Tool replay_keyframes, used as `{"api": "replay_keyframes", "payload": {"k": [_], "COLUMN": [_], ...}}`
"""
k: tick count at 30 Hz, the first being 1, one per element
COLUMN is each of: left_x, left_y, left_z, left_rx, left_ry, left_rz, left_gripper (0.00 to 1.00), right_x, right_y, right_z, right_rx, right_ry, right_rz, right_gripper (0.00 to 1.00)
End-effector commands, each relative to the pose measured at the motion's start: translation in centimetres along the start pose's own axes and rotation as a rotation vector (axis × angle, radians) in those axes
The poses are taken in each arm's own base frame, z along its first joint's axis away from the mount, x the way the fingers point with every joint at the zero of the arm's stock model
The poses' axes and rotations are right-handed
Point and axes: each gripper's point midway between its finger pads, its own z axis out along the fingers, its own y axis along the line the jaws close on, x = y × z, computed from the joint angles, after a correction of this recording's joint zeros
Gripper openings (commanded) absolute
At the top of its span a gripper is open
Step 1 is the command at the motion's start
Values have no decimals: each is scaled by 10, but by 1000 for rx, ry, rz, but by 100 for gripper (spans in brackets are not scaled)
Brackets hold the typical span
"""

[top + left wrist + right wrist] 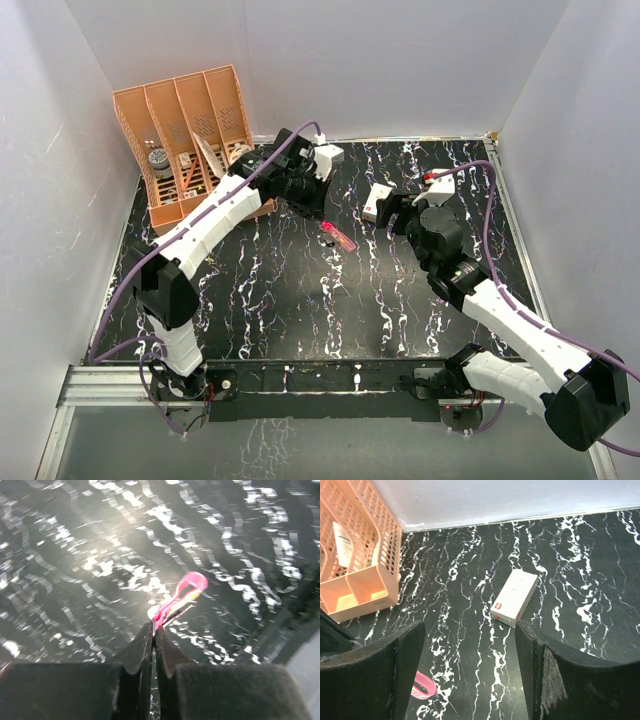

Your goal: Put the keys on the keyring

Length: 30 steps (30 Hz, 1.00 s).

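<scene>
black marbled bench (300,320), white walls (400,60) around. left claw (153,630) clenched on one end of the pink keyring (186,589), whose loop sticks out past its tip, near mid-bench. right claw (470,680) released, spread wide, facing a white box (514,598) lying flat. orange rack (195,140) at far left.

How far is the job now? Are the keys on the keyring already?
Done: left gripper is shut on the narrow bright pink keyring tag. In hand: right gripper hangs open and empty above the black marbled table. Left: no key is visible, so threading remains.
</scene>
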Motion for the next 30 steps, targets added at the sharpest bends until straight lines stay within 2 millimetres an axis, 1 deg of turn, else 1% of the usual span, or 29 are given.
{"api": "replay_keyframes", "payload": {"k": [1, 2, 3, 4, 5, 6, 7, 8, 10, 12, 13, 14, 15, 16, 17, 18, 19, 20, 21, 22, 23, 24, 25, 26, 27, 28, 29, 30], "left_x": [15, 18, 19, 20, 18, 12, 5, -2, -13, -17, -17, -15, -11, -7, 1, 8, 14, 19, 22, 21, 16, 9, 1, -6, -10, -14, -14, -11], "left_y": [56, 65, 69, 66, 58, 46, 29, 6, -24, -44, -47, -41, -27, -10, 13, 33, 50, 58, 60, 54, 43, 26, 1, -10, -17, -18, -12, 1], "left_z": [-19, -24, -26, -25, -21, -16, -12, -9, -11, -15, -15, -14, -11, -8, -5, -7, -9, -11, -12, -11, -10, -8, -11, -15, -19, -21, -21, -18], "left_rx": [-339, -398, -423, -407, -354, -269, -159, -23, 145, 260, 279, 252, 171, 68, -52, -167, -266, -317, -328, -292, -210, -78, 93, 178, 234, 243, 210, 133], "left_ry": [75, 88, 99, 103, 95, 62, 25, -16, -73, -98, -104, -101, -83, -57, -19, 13, 41, 60, 68, 58, 22, -30, -81, -127, -158, -179, -177, -160], "left_rz": [-43, -46, -47, -45, -45, -39, -33, -26, -11, 3, 5, -4, -20, -33, -52, -64, -75, -80, -82, -80, -76, -77, -76, -72, -70, -70, -78, -88], "left_gripper": [0, 0, 0, 0, 0, 0, 0, 0, 0, 0, 0, 0, 0, 0, 0, 0, 0, 0, 0, 0, 0, 0, 0, 0, 0, 0, 0, 0], "right_x": [-28, -28, -29, -29, -29, -30, -30, -29, -31, -32, -32, -32, -32, -33, -32, -32, -32, -31, -31, -31, -30, -30, -30, -30, -30, -30, -31, -31], "right_y": [-6, -6, -6, -6, -5, -5, -4, -5, -5, -7, -8, -9, -10, -10, -11, -11, -11, -11, -11, -10, -10, -10, -10, -10, -10, -12, -13, -14], "right_z": [-3, -2, -3, -2, -2, -2, -2, -1, -2, -3, -3, -3, -4, -4, -4, -3, -3, -3, -3, -3, -2, -2, -1, -1, -2, -2, -2, -3], "right_rx": [51, 51, 49, 47, 45, 43, 42, 42, 41, 48, 53, 57, 60, 59, 59, 59, 59, 60, 59, 57, 57, 57, 58, 57, 58, 62, 68, 75], "right_ry": [-66, -67, -70, -70, -71, -72, -73, -72, -76, -82, -82, -84, -84, -86, -84, -83, -82, -81, -80, -80, -78, -76, -75, -75, -75, -76, -77, -77], "right_rz": [40, 42, 44, 45, 46, 46, 45, 42, 40, 40, 38, 38, 39, 41, 43, 42, 43, 43, 43, 45, 45, 45, 44, 45, 45, 43, 45, 44], "right_gripper": [71, 71, 71, 72, 72, 72, 72, 72, 72, 74, 75, 75, 76, 76, 77, 78, 78, 78, 79, 79, 81, 82, 83, 86, 89, 93, 97, 98]}}
